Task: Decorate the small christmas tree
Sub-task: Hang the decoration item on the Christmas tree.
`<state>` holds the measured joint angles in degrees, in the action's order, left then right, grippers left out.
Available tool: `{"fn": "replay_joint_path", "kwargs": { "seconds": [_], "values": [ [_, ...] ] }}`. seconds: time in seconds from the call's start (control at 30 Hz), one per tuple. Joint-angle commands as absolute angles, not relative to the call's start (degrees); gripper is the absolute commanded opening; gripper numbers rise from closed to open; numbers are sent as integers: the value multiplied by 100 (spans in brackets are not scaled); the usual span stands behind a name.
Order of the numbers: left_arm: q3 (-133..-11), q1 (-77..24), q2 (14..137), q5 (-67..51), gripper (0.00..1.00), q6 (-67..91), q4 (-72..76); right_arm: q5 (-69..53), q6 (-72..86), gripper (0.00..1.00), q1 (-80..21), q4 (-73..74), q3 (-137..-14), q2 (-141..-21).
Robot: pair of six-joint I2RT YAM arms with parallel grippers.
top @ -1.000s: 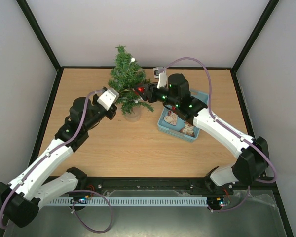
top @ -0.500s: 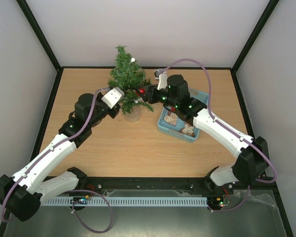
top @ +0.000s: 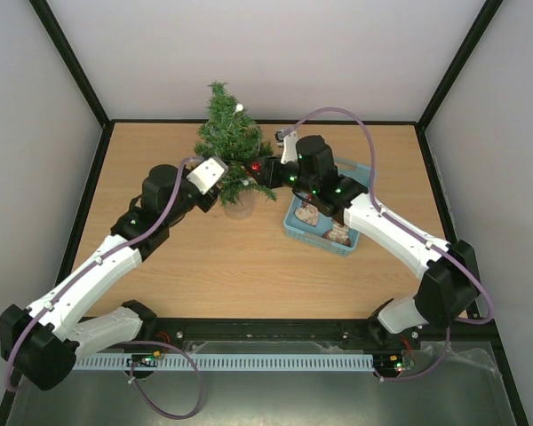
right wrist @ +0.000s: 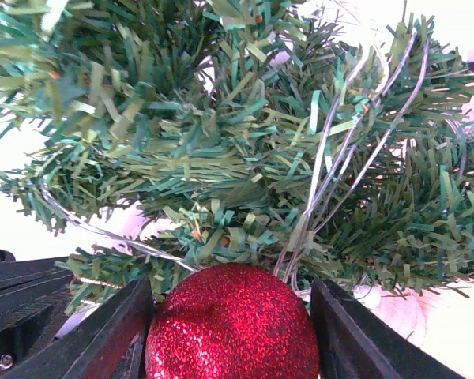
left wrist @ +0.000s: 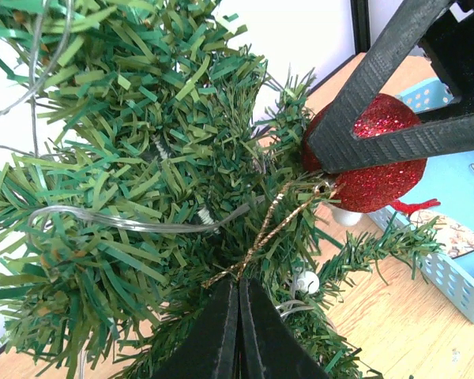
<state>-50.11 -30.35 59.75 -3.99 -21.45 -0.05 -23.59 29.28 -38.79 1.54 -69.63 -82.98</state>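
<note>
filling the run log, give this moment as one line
left fingers: shut at gold cord | right fingers: holding red glitter bauble | small christmas tree: upright, bauble against branches

the small christmas tree (top: 224, 133) partly hides its clear base (top: 239, 209).

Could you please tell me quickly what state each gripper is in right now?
Left gripper: closed, in the small christmas tree's lower branches.
Right gripper: holding the red glitter bauble.

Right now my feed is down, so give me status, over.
Left gripper shut, gold loop at its tips. Right gripper shut on red ball, against tree. Wire strands run through it there.
</note>
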Motion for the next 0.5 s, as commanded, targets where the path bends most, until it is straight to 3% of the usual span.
{"fn": "replay_joint_path", "kwargs": {
  "seconds": [0.0, 0.47],
  "values": [
    [-5167, -3057, 6020, -280, 2, -2198, -92, -2282, 2800, 51, -3921, 242, -7141, -8412],
    [-5102, -3057, 5997, -264, 2, -2250, -11, -2290, 2852, 51, -3923, 36, -7154, -8275]
  ]
}}
